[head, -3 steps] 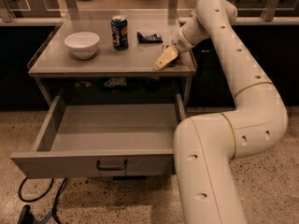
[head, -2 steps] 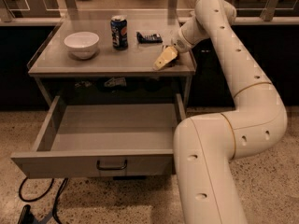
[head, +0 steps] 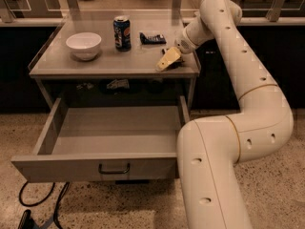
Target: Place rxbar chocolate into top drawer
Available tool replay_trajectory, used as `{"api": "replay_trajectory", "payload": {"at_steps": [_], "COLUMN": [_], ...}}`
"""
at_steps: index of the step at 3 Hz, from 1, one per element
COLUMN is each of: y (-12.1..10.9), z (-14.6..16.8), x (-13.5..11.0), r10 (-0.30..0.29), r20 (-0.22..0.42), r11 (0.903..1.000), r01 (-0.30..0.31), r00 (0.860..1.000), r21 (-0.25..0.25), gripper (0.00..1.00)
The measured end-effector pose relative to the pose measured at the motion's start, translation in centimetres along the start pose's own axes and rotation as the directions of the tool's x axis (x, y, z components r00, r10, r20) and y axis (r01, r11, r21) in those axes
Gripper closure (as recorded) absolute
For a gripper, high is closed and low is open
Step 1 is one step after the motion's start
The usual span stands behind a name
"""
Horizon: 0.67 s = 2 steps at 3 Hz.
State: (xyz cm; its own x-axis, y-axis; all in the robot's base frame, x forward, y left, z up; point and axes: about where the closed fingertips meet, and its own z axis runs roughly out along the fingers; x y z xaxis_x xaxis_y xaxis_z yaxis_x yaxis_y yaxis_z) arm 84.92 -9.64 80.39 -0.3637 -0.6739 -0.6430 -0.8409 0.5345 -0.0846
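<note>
One bowl point(head: 84, 45), one can point(head: 122, 33) and one dark blue packet point(head: 152, 37) stand apart along the back of the grey table point(head: 109, 63); one gripper point(head: 169, 61) rests low at its front right corner; whether it is open or closed cannot be told; the bar point(head: 178, 64) shows only as a dark sliver just beside it; one drawer point(head: 71, 168) stands pulled out below; speckled floor point(head: 276, 194), black cables point(head: 28, 202) at lower left.
</note>
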Motion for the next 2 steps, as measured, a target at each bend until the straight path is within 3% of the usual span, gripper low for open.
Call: {"api": "replay_trajectory", "payload": {"at_steps": [2], "y": [0.21], "z": [-0.68], "x": [-0.47], "r10": [0.000], "r20": [0.000], "r11": [1.0000], "r01": [0.000], "r00": [1.000], "r21": [0.000], "gripper": [0.89]}}
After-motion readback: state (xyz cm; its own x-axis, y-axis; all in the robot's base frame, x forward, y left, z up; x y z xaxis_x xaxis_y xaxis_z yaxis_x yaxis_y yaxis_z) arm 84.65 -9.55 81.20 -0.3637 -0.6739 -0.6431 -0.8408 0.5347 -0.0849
